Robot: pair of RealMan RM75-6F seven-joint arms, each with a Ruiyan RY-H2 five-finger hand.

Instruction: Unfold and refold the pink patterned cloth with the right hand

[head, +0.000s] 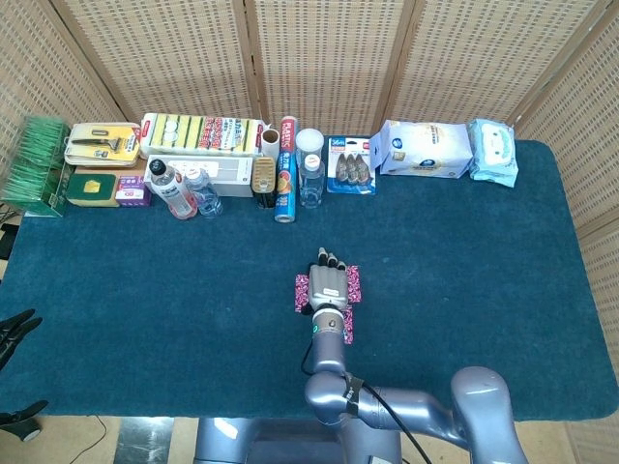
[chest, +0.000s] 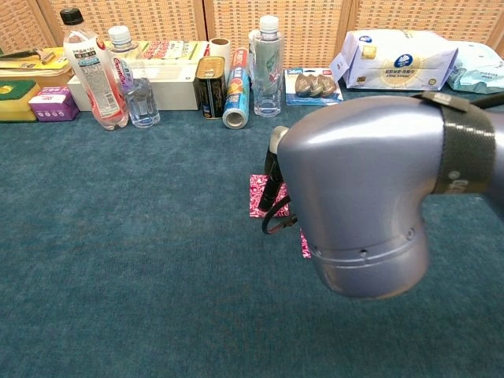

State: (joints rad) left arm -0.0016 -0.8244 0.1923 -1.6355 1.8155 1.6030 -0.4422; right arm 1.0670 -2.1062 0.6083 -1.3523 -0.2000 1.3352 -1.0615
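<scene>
Teal table (head: 145, 280) before wicker screens (head: 319, 58); right hand (head: 329, 287) flat (fingers extended) atop pink patterned cloth (head: 301, 290).

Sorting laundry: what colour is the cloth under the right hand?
Pink cloth with a fine pattern, clearest in chest view.

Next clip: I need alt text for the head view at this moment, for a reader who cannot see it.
Seen from above, the robot's right hand lies flat on a pink patterned cloth in the middle of a dark teal table. A row of household goods lines the far edge, including bottles and wipe packs. The left hand sits off the table at the lower left.
</scene>
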